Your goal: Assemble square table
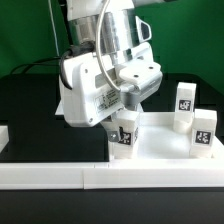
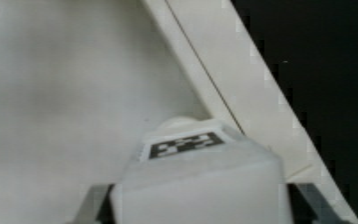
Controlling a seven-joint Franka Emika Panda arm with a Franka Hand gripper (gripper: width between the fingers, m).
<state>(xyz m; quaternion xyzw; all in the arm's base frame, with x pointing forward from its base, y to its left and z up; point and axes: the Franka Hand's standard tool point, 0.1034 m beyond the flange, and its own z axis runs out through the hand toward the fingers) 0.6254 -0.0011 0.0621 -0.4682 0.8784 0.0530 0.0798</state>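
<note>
The white square slab (image 1: 160, 150) lies flat on the black table at the exterior view's lower right. One white tagged leg (image 1: 124, 138) stands upright at the slab's corner nearest the exterior view's left. My gripper (image 1: 125, 122) comes down on it from above. In the wrist view the leg (image 2: 197, 175) fills the gap between my two fingers (image 2: 101, 205), and my gripper (image 2: 201, 208) is opening around it above the slab (image 2: 69, 90). Two more legs (image 1: 186, 100) (image 1: 203, 132) stand upright on the slab's right side. The fourth leg is out of view.
The long white bar fence (image 1: 80, 176) runs along the slab's near edge, with a short piece (image 1: 4, 135) at the exterior view's left. Black table (image 1: 30, 100) lies to the left. A white strip (image 2: 229, 70) borders the slab in the wrist view.
</note>
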